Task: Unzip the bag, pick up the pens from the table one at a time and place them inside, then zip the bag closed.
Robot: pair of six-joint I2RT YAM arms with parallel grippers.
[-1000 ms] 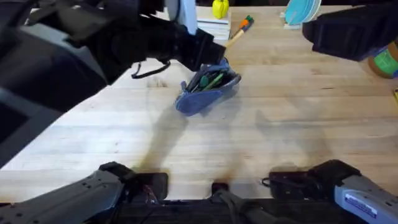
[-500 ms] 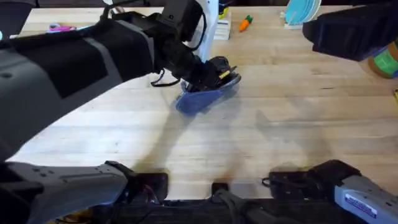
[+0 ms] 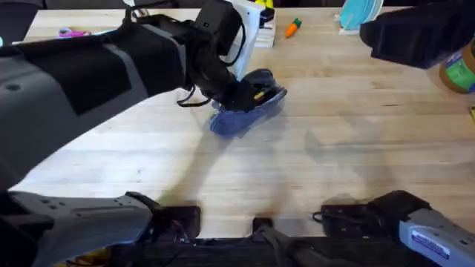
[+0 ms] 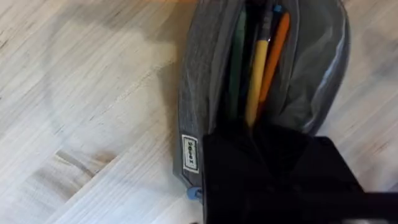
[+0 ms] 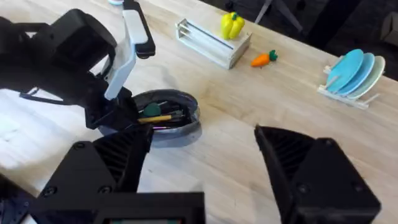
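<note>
- We see the bag (image 3: 249,111) lying unzipped near the middle of the table (image 3: 334,163), the pens (image 4: 264,62) inside its mouth, yellow-orange beside green.
- Our left gripper (image 3: 237,93) sits at the bag's near end; its fingers are shut.
- Our right gripper (image 5: 202,168) hangs apart, fingers spread, empty.
- We judge only zipping remains.
</note>
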